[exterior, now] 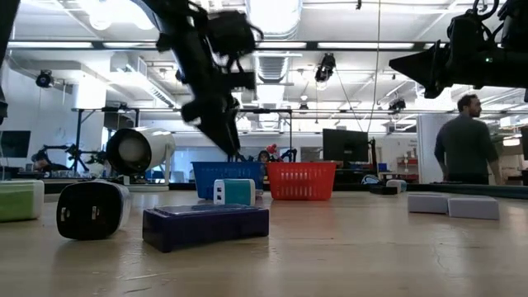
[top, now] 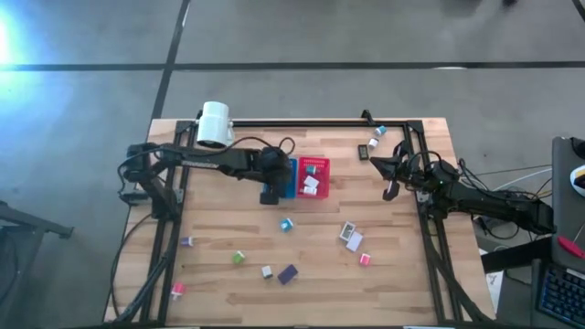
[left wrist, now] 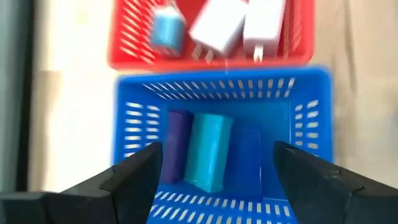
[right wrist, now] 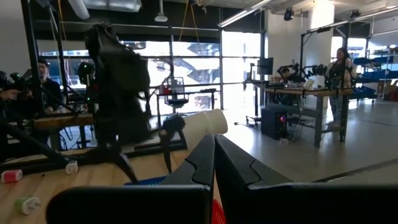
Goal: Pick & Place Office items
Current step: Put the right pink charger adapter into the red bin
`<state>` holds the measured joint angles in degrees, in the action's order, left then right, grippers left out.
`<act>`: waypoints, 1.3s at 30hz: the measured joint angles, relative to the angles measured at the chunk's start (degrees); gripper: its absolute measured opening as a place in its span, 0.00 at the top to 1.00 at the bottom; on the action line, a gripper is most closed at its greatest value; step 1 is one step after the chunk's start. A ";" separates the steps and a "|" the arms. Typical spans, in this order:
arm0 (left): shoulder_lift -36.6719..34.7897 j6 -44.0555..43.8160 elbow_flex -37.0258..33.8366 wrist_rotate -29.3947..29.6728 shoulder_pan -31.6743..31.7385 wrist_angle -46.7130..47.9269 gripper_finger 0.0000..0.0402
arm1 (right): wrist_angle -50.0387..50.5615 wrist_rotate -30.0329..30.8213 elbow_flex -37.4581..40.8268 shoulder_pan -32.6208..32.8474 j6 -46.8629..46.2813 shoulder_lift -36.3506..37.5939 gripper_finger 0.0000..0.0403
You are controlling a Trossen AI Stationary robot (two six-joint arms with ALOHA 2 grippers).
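My left gripper hangs open above the blue bin. In the left wrist view its fingers stand apart over the bin, where a purple piece, a teal piece and a blue piece lie on the floor. The red bin beside it holds a blue piece and two white chargers. Several small office items lie loose on the table, among them a teal one, a white one and a purple one. My right gripper is shut and raised near the table's right side.
A white cylinder-shaped lamp lies at the far left behind the bins. More small pieces sit near the far right corner and the near left corner. A black frame rail runs along the far edge. People stand in the room beyond.
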<state>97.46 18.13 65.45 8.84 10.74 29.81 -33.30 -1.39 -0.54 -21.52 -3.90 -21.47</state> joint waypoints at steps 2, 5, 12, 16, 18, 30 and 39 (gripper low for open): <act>-4.10 -0.93 -0.06 -0.02 0.00 0.06 0.24 | -0.01 0.00 0.00 0.00 -0.06 -0.02 0.98; -12.32 -1.78 -0.11 -0.60 0.00 0.04 0.28 | -0.04 0.00 0.00 -0.02 0.21 0.00 0.98; -36.32 -4.99 -7.63 -8.31 0.00 -5.08 0.44 | -0.07 0.00 0.00 0.00 3.36 0.00 0.98; -51.42 -8.35 -20.09 -11.67 -0.02 -14.47 0.66 | -0.06 0.00 0.00 0.00 3.11 -0.09 0.98; -58.40 -9.47 -27.04 -11.89 -0.02 -18.55 0.79 | -0.04 0.00 0.00 0.00 3.01 -0.13 0.98; -83.07 -5.28 -52.21 -11.85 0.10 -29.69 0.99 | 0.11 0.02 -0.02 -0.02 2.60 -0.08 0.98; -86.59 -4.33 -58.92 -14.00 0.29 -34.06 0.99 | 0.21 -0.01 -0.40 0.00 -3.15 -0.33 0.98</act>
<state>10.87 13.81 6.53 -5.16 11.04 -4.25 -33.09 -1.39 -0.93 -21.52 -7.05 -21.80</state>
